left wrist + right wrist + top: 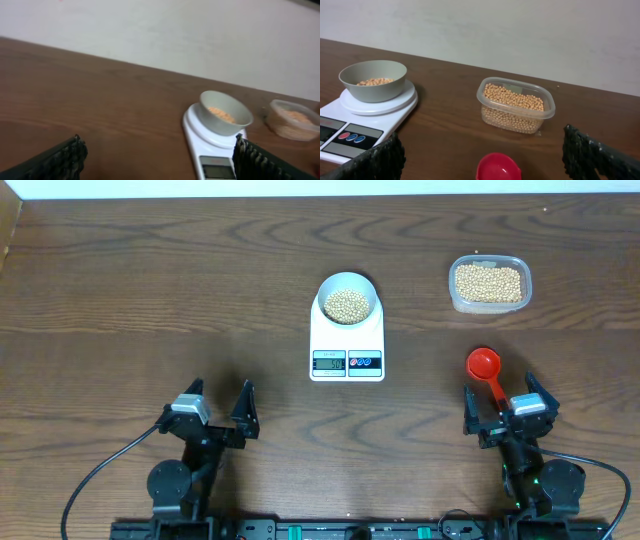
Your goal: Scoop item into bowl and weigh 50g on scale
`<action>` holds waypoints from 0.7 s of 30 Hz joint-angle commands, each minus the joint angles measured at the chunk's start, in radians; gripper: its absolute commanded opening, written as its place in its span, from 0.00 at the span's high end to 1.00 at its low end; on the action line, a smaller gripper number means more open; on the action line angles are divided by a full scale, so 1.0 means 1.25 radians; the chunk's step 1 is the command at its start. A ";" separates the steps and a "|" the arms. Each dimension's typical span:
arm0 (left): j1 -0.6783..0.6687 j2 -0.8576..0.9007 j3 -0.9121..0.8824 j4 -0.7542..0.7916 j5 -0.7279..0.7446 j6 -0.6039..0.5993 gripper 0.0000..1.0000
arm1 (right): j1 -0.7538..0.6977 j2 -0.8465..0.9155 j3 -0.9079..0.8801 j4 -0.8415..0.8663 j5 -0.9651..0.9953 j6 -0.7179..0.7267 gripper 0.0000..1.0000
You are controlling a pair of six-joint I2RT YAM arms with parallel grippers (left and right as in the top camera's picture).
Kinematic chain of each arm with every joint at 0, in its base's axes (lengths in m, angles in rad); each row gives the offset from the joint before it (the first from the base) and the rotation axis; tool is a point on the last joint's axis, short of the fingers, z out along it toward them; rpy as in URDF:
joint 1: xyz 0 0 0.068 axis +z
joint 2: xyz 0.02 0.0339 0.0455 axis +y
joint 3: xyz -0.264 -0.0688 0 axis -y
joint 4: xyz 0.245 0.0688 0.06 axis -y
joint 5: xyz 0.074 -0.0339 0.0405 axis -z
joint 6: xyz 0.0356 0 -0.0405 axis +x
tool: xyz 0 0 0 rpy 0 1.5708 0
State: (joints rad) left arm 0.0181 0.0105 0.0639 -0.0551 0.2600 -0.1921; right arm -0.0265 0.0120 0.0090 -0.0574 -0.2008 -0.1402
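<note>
The white scale (346, 340) stands mid-table with the pale bowl (324, 288) on its platform. Tan beans (347, 305) cover the bottom of the bowl. More beans (488, 282) fill a clear tub (453, 292) at the back right. A red scoop (483, 363) lies on the table, its handle running back between the fingers of my right gripper (503, 402), which is open and not gripping it. My left gripper (221, 395) is open and empty at the front left, apart from everything. In the right wrist view the scoop's cup (498, 168) sits between the wide-spread fingers.
Brown wooden table (150, 300) with a pale wall behind it. Black cables trail from both grippers to the front edge. In the left wrist view the scale (212, 145) and bowl (225, 116) lie ahead to the right.
</note>
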 commanded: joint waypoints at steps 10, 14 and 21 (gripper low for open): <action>-0.002 -0.008 -0.048 -0.004 -0.136 -0.009 0.05 | 0.009 -0.003 -0.002 -0.002 0.006 -0.009 0.01; -0.002 -0.008 -0.048 -0.008 -0.140 0.020 0.04 | 0.009 -0.003 -0.002 -0.002 0.006 -0.009 0.01; -0.002 -0.008 -0.048 -0.009 -0.140 0.076 0.04 | 0.009 -0.003 -0.002 -0.002 0.006 -0.009 0.01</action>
State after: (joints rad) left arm 0.0177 0.0105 0.0330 -0.0483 0.0982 -0.1452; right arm -0.0265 0.0124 0.0090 -0.0566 -0.2008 -0.1398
